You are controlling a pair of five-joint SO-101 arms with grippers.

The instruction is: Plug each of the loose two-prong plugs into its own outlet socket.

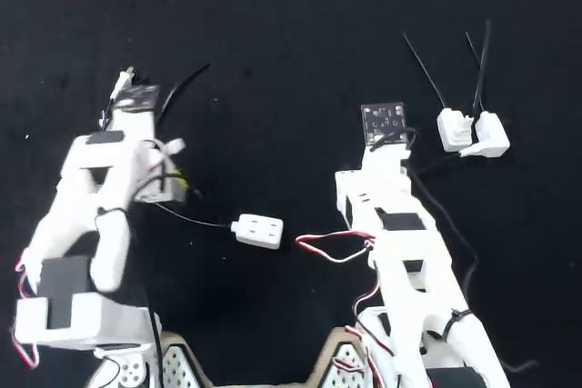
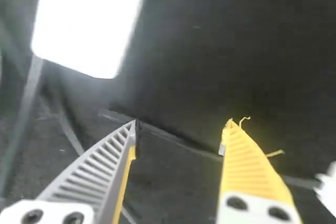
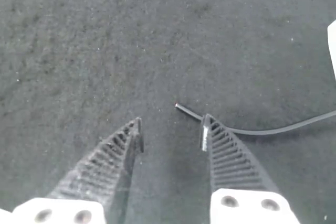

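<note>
While both arms are hanging over the black table [image 1: 273,43], the white outlet block [image 1: 258,231] is lying flat between them. It's a small rectangle with dark slots showing on top, and its long axis is running left to right in the high view, slightly tilted. A thin cord [image 1: 195,220] is leaving its left end toward the left arm. The two white plugs [image 1: 453,129] are sitting together at the far right, touching, with their black leads pointing toward the far edge. The left gripper [image 2: 181,129] is gaping wide and holding nothing. The right gripper [image 3: 171,121] is spread wide too, with a loose black cable end [image 3: 181,108] lying just beside one fingertip.
</note>
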